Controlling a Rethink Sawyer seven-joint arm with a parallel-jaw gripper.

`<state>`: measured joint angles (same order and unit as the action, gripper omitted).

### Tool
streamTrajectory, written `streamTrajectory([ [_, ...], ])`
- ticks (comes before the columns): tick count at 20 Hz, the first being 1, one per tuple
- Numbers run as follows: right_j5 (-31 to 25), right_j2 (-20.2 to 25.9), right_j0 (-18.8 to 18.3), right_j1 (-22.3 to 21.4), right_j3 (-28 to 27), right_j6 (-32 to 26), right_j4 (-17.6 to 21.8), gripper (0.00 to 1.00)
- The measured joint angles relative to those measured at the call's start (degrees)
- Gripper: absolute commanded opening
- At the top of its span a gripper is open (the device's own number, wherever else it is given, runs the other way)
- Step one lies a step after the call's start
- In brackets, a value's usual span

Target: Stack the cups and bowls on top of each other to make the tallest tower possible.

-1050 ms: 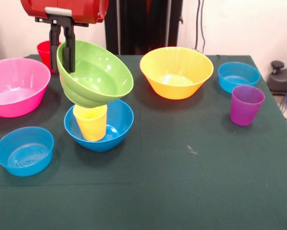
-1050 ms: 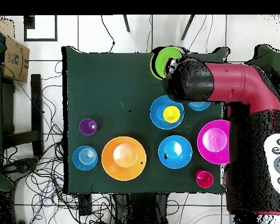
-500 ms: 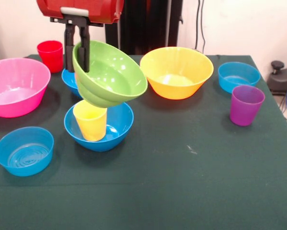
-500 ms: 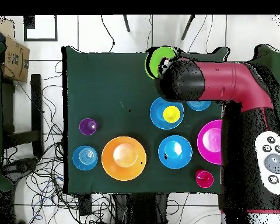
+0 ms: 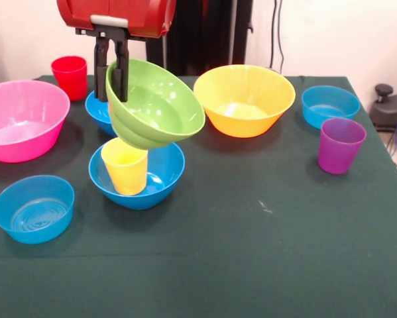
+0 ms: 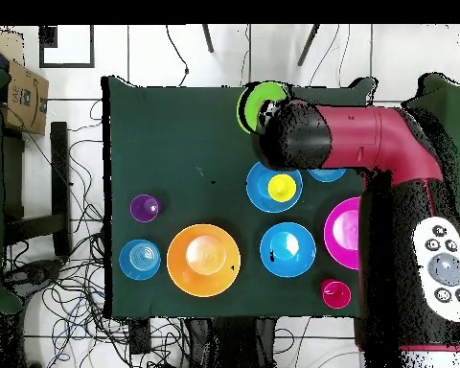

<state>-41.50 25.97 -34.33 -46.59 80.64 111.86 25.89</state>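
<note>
Open table [image 5: 264, 252] beside purple cup [image 5: 340, 144]

Lime green bowl [image 5: 157, 106], yellow cup [image 5: 125, 165] in blue bowl [image 5: 160, 175], dk-green cloth [image 5: 264, 252].

Tilted green bowl [image 5: 156, 105] held high in front of yellow cup [image 5: 125, 166] in blue bowl [image 5: 160, 177].

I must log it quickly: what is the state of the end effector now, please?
End effector: closed on the rim of the green bowl, holding it tilted in the air in front of the yellow cup.
</note>
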Motion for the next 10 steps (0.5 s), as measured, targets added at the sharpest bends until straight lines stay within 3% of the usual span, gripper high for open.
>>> streamTrajectory([
  [10, 0.3, -0.9, 0.0, 0.0, 1.4, 0.0, 0.0, 0.0],
])
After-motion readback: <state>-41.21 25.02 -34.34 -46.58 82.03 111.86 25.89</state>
